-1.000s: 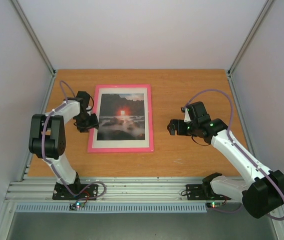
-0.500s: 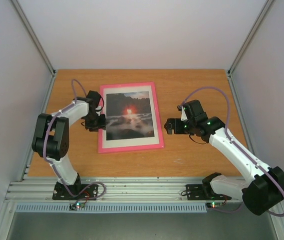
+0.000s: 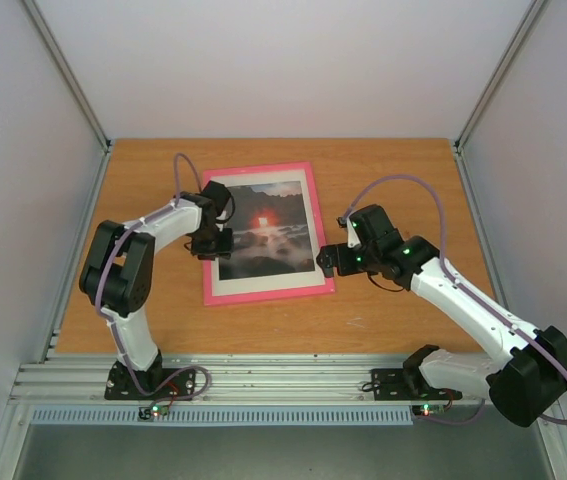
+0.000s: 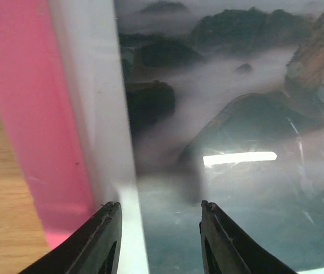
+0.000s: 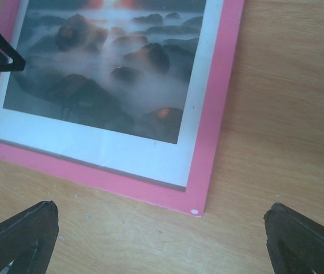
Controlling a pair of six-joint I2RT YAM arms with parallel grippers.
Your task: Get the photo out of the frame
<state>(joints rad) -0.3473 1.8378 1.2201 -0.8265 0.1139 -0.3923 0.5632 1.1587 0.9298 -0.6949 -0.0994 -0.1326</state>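
Slick wooden desk (image 3: 383, 170) may let the face-up frame (image 3: 268, 294), photo (image 3: 263, 235) inside, skid if the left gripper (image 4: 159, 205), jaws half-parted, or right gripper (image 5: 160, 208), jaws wide open, nudges it.

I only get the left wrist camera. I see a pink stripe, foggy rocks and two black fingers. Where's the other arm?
Observer: The right gripper hovers beside the right edge of the frame, close to its near corner.
Operator: Is it open?
Observer: Yes, its jaws are spread wide, with nothing between them.
Operator: What's the rest of the picture like?
Observer: The photo has a red sun glowing near its middle, against dark hills.
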